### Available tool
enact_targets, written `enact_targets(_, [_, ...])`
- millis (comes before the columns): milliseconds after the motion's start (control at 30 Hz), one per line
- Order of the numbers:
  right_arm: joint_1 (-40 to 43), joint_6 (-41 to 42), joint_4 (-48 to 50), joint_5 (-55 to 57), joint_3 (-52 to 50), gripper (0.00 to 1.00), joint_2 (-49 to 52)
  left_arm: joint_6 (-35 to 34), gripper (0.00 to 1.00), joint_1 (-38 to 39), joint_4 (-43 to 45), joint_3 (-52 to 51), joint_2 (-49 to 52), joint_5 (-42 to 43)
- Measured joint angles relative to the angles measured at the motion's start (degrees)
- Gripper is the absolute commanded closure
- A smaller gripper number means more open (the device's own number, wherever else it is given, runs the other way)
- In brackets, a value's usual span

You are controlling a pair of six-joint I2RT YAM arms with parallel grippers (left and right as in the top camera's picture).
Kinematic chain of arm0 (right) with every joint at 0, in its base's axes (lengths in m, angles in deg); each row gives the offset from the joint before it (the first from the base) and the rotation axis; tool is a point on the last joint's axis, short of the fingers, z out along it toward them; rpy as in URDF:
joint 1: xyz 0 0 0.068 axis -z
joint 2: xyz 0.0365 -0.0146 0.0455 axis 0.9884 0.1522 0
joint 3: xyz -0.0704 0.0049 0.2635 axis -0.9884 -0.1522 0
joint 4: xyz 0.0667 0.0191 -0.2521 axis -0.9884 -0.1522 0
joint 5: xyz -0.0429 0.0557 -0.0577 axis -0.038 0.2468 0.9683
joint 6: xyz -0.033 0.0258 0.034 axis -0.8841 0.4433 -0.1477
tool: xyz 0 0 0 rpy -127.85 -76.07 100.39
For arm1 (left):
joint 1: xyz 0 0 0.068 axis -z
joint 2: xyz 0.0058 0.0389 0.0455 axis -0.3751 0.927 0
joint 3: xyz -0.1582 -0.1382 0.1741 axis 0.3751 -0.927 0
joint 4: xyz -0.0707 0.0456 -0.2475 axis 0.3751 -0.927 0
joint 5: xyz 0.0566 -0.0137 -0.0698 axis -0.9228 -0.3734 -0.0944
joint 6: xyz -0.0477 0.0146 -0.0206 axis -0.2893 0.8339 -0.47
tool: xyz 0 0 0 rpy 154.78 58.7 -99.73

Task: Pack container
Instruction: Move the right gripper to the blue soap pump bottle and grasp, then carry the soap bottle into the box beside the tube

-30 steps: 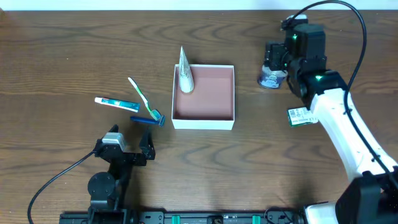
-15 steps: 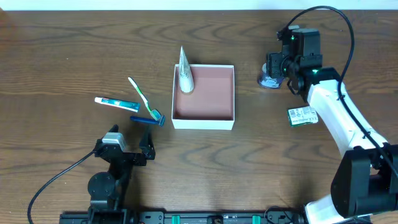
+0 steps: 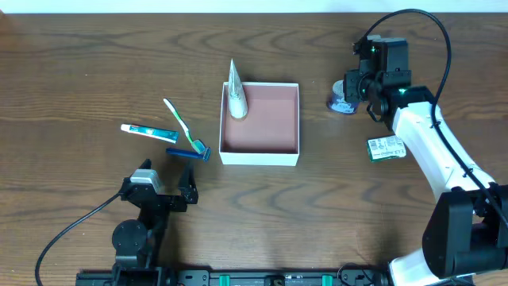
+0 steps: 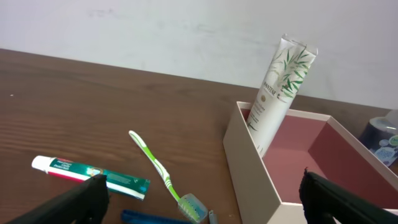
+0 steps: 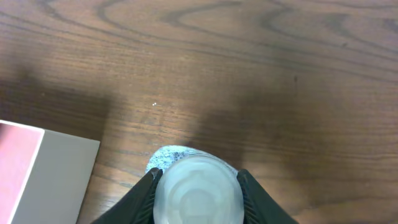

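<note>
- My right gripper (image 5: 196,186) is closed around a small round jar (image 3: 341,102). One finger (image 5: 148,190) presses on each side of its pale lid.
- The jar is at the far right of the table (image 3: 79,48), just right of the container (image 3: 259,123) and apart from it. I cannot tell whether the jar's base touches the wood.
- In my right wrist view, one corner of the container's white wall shows at the lower left, near the jar.
- My left gripper (image 3: 167,176) is spread wide and holds nothing. It sits at the near left, near-left of the container.
- The container stands at the table's centre, open side up, with white walls and a reddish-brown floor.
- A tube (image 4: 278,87) stands cap down in the container's far-left corner. It leans against the wall there, and its crimped end sticks up above the rim.
- The rest of the container floor is bare.
- A green-and-white toothbrush (image 3: 181,123) lies on the table left of the container.
- A toothpaste tube (image 3: 148,132) lies left of the toothbrush.
- A blue razor (image 3: 188,152) lies just near of the toothbrush head.
- A small green packet (image 3: 385,148) lies flat at the right, nearer than the jar and well apart from the container.
</note>
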Motion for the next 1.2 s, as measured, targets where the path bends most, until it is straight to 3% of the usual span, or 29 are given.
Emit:
enact_targets(133, [0.0,0.1,0.1,0.0,0.0,0.86,0.0,0.0,0.02,0.0,0.0,0.0,0.0,0.0])
enact_targets(500, [0.0,-1.3,-0.1,-0.1,0.0,0.88,-1.1,0.0,0.02,0.0,0.0,0.0,0.0,0.0])
enact_targets(767, [-0.9,-1.4,-1.8,0.0,0.0,0.88,-13.9,0.0,0.02,0.0,0.0,0.0,0.0,0.0])
enact_targets(967, [-6.3,-0.9,-2.5,-0.5,0.0,0.88,-21.6,0.0,0.02,0.0,0.0,0.0,0.0,0.0])
enact_targets(1200, [-14.9,1.8,-2.0,-1.8,0.0,0.87,-22.2,0.0,0.02,0.0,0.0,0.0,0.0,0.0])
